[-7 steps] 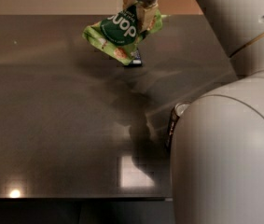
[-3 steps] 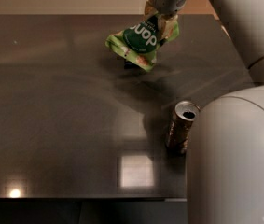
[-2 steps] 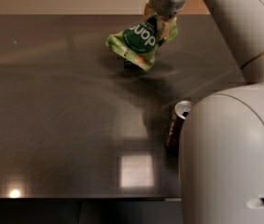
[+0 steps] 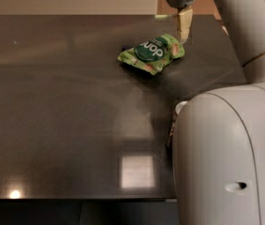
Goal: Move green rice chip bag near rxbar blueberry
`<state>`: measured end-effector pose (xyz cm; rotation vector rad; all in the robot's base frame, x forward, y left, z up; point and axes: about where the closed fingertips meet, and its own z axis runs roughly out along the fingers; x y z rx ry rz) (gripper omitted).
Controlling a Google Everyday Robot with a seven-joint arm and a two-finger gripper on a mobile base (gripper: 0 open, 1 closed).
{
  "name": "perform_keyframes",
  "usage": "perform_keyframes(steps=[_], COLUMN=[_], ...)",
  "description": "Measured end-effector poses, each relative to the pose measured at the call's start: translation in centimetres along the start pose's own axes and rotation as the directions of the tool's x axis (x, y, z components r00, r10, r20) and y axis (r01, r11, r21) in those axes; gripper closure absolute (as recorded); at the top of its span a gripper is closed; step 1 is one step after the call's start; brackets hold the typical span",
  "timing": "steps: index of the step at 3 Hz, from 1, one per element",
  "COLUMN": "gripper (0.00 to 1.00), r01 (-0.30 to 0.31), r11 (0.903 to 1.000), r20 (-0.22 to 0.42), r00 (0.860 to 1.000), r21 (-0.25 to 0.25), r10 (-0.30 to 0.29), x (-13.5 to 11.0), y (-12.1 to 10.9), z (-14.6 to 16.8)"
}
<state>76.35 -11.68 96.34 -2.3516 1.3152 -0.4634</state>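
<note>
Now that the grip is released, jaws: spread apart and empty, hanging over the far edge of the worktop [image 4: 52, 102], above the bag's right corner. One pale finger [image 4: 185, 25] points down, but you cannot tell whether its tip touches the pouch.
Change: under a second ago the bag hung tilted in the jaws, clear of the surface. It now lies on the worktop, and the jaws stand above it.
Bag [image 4: 151, 54]: crinkled, label up, resting on the far right part of the worktop.
Bar [image 4: 126, 47]: only a small dark corner shows at the bag's far left edge. Whether it is touching the bag is not clear.
Can [image 4: 178, 109]: nearer the camera, mostly hidden behind the robot's arm [image 4: 221, 163], and well apart from the bag.
Meaning for the task: the bag looks placed at the bar, though contact between them is not clear; the move seems done.
Watch for: you should back straight up; a finger catching that light corner could drag the bag away.
</note>
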Motion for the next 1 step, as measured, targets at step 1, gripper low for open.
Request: perform_keyframes(steps=[1], gripper=[0.00], r01=[0.000], r11=[1.0000], r20=[0.000], r00=[1.000], r21=[0.000], r10=[0.000], x=[0.00], y=[0.00], z=[0.01])
